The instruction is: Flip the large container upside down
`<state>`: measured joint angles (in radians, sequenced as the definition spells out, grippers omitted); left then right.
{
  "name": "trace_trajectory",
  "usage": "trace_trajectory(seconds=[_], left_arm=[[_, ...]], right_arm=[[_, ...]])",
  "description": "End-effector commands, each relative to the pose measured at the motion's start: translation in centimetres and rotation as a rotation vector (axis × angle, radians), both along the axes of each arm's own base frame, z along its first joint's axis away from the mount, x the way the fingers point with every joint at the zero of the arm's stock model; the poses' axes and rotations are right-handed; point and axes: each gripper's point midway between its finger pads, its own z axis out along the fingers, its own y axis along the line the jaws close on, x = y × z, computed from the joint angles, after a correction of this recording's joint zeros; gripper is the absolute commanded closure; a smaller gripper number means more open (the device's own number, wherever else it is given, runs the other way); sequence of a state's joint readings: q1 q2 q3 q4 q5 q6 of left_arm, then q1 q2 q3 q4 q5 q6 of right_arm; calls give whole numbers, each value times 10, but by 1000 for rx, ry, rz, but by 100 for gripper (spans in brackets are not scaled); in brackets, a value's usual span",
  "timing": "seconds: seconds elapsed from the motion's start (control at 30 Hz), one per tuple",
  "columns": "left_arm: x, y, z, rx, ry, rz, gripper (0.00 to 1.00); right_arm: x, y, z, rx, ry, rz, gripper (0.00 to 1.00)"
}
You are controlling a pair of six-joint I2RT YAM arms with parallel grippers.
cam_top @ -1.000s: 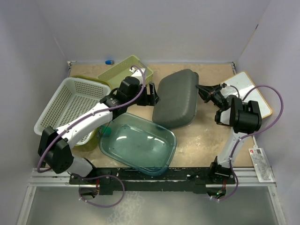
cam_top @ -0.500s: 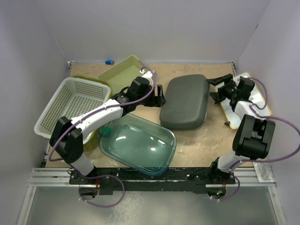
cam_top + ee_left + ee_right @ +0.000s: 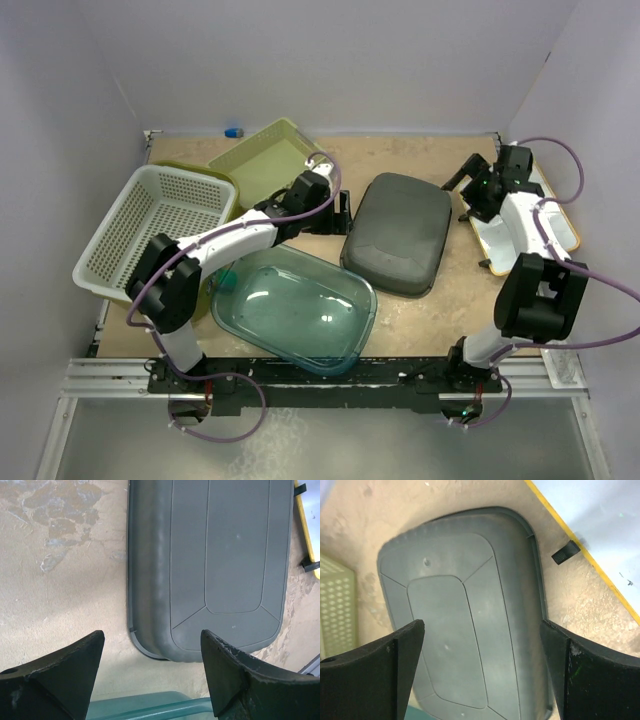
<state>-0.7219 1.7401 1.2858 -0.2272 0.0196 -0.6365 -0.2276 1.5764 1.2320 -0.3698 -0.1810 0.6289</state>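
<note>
As the large container lies on the table with its flat base and moulded lines facing up and its rim down on the sandy surface, neither arm touches it. The left gripper hangs just off the container's left side, jaws spread wide and empty. In the left wrist view its two dark fingers frame the container's near left corner and a strip of bare table beside it. The right gripper hovers off the container's far right corner, jaws likewise wide apart and holding nothing. In the right wrist view the grey base fills the space between them.

By the container's near left edge sits a clear teal tub, its rim just beside or touching the grey one; the top view cannot settle which. Further left of the container stands a white mesh basket, and beyond the container's far left corner is a yellow-green basket. A white board with a yellow edge lies to the container's right, apart from it. A small black piece sits at that yellow edge on the side toward the container. A small blue object rests by the back wall, well away beyond the container's far left.
</note>
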Motion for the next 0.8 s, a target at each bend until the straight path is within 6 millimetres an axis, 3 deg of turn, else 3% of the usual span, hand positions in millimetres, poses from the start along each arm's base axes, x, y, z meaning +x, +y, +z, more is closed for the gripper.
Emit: trace_trajectory(seconds=[0.0,0.17,0.3,0.53,0.67,0.77], left_arm=[[4,-14,18,-48,-38,-20,25],[-11,-16,4,-10,-14,-79,25],[-29,-30,-7,-4,14,-155,25],[-51,-70,-26,-125,132,-254,25],[-38,-95,-21,-226,139,-230,25],[-11,-93,-10,-195,75,-166,26]], right_arm=[[-20,11,16,-200,46,93,2],[-52,61,35,-269,-19,253,2],[-103,89,23,-220,3,339,2],[-192,110,3,-57,85,377,2],[-217,112,-11,-9,126,349,2],[-227,109,-29,-9,163,334,2]])
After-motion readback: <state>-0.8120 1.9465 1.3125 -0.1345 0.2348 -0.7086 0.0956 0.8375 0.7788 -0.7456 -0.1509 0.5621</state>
